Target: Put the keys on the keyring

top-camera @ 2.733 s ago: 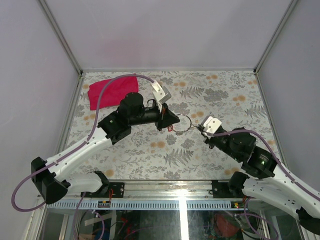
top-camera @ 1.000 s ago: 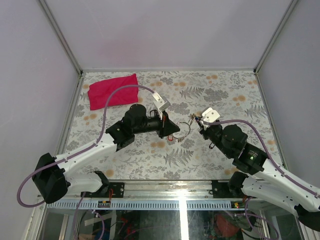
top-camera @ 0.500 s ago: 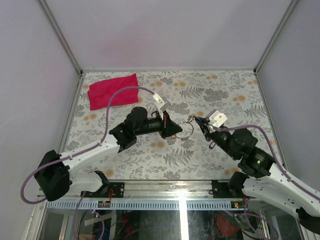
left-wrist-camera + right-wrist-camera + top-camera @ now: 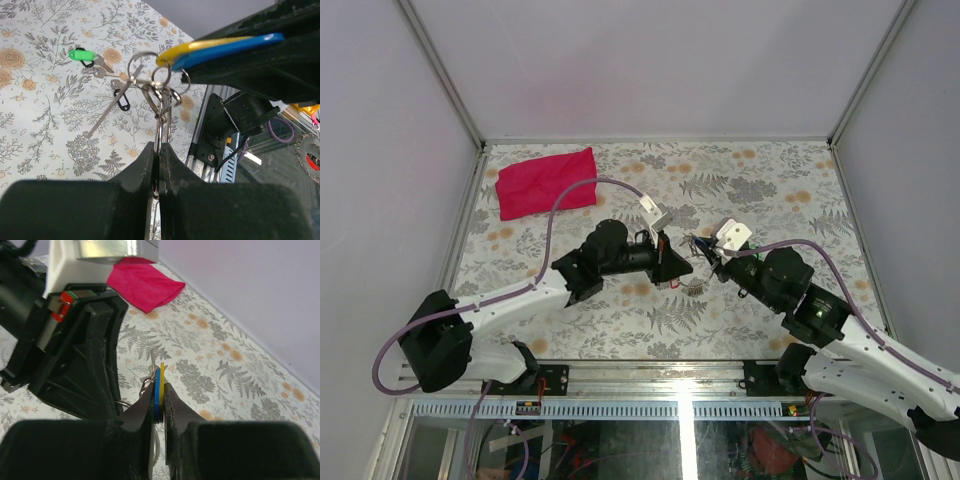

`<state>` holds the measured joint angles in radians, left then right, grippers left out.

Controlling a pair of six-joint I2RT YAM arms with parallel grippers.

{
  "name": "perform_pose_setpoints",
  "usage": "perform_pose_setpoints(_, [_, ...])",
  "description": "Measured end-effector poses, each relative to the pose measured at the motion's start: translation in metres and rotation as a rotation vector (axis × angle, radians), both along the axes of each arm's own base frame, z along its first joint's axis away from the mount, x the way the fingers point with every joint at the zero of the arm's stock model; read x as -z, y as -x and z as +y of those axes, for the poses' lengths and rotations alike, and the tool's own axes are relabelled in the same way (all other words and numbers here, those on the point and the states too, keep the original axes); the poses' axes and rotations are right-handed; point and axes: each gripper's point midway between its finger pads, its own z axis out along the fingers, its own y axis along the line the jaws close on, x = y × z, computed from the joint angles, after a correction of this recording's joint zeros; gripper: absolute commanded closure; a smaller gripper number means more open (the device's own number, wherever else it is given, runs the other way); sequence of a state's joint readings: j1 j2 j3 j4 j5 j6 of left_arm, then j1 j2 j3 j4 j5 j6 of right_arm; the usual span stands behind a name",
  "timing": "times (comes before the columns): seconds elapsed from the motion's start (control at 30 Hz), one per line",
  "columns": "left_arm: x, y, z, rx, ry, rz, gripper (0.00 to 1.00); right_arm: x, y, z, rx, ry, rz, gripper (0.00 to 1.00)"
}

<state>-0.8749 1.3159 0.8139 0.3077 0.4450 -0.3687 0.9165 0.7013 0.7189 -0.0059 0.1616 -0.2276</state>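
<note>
Left tool (image 4: 159,150) is pinched fully shut on the keyring (image 4: 161,112), gripping the thin silver wire edge-on so the loops stand up above its fingers, clear of the worktop (image 4: 40,100). Right tool (image 4: 159,392), facing it from the right and almost touching it, is clamped tight on the blue and yellow key tags (image 4: 158,377), which lie flat against each other between its fingers. In the left wrist view these two tags reach in over the top of the ring cluster, and their small split rings sit among the keyring's loops. Whether they are properly threaded or only resting there cannot be told.

By my reading the job is partway through. Some small rings and a long silver blade already hang from the cluster, and the blue and yellow pair is being worked on. A green-tagged key (image 4: 82,54) lies loose on the worktop beyond the tools, apart from the ring, so it has yet to go on.

Farther off, at the far left corner, lies a red cloth (image 4: 546,180).

No brand, label or lettering is readable in any view.
</note>
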Motion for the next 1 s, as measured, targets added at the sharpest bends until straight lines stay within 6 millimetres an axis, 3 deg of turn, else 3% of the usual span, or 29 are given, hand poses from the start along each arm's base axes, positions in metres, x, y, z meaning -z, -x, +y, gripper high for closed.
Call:
perform_pose_setpoints(0.13, [0.001, 0.001, 0.000, 0.002, 0.014, -0.004, 1.00, 0.000, 0.004, 0.010, -0.053, -0.006, 0.007, 0.86])
perform_pose_setpoints(0.4, [0.001, 0.014, -0.003, 0.050, 0.077, 0.035, 1.00, -0.010, 0.002, 0.016, -0.060, -0.008, 0.014, 0.68])
perform_pose_setpoints(0.77, [-0.006, 0.032, -0.006, 0.121, 0.180, 0.108, 1.00, -0.009, -0.005, 0.004, 0.009, 0.025, 0.016, 0.57])
perform_pose_setpoints(1.0, [-0.015, 0.034, -0.005, 0.115, 0.239, 0.123, 1.00, -0.023, 0.016, -0.023, 0.025, -0.023, 0.047, 0.54])
